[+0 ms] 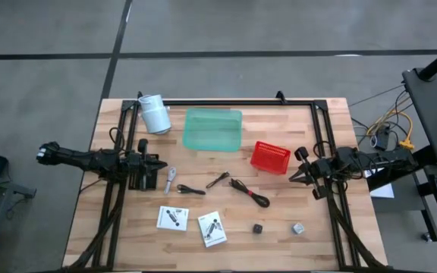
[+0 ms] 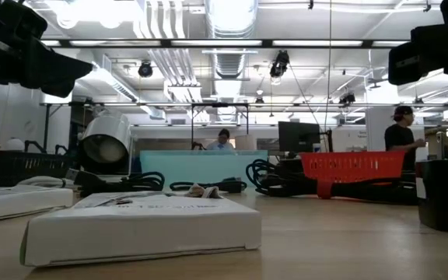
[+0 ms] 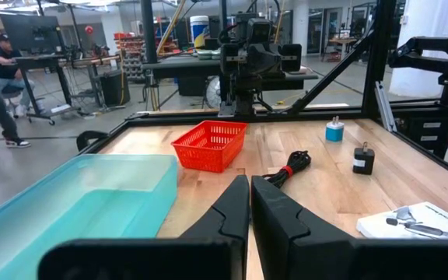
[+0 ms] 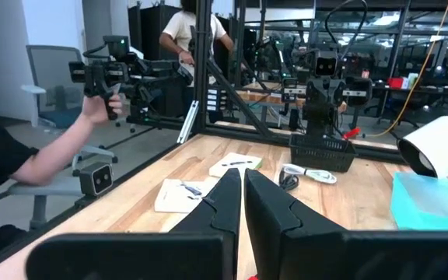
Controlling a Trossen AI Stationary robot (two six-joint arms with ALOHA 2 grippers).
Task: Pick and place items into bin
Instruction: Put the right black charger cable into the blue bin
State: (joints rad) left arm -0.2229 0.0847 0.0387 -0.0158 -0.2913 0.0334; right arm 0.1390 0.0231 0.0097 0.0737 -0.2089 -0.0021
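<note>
The left gripper [image 1: 158, 168] hangs over the left side of the table [image 1: 309, 243], its fingers pressed together on nothing, as the left wrist view shows with the two dark tips meeting. Just beside it toward the table's middle lies the little bundled white cable [image 1: 171, 179], its long axis running roughly toward and away from the front edge. The right gripper [image 1: 296, 174] hangs over the right side, also clenched and empty, close beside the red basket [image 1: 270, 157]. The red basket looks empty in the high view and the left wrist view. Left of it, at the back centre, stands the translucent green bin [image 1: 213, 130], and nothing can be seen inside it either. A white cylindrical roll [image 1: 155, 114] lies at the back left, near the bin. All the items are out on the bare wood between the two arms. A thin black cable [image 1: 190, 189] lies nearly crosswise near the white cable; a short black cable [image 1: 218, 180] slants beside it; a longer black cable [image 1: 249, 192], with a red tie visible in the left wrist view, runs diagonally from the middle toward the front right. Nearer the front edge sit two white printed boxes [image 1: 173, 218] [image 1: 212, 229], flat and close together, the right one turned slightly. To their right, apart from each other, sit the dark cube [image 1: 257, 228] and the pale cube [image 1: 298, 227].
</note>
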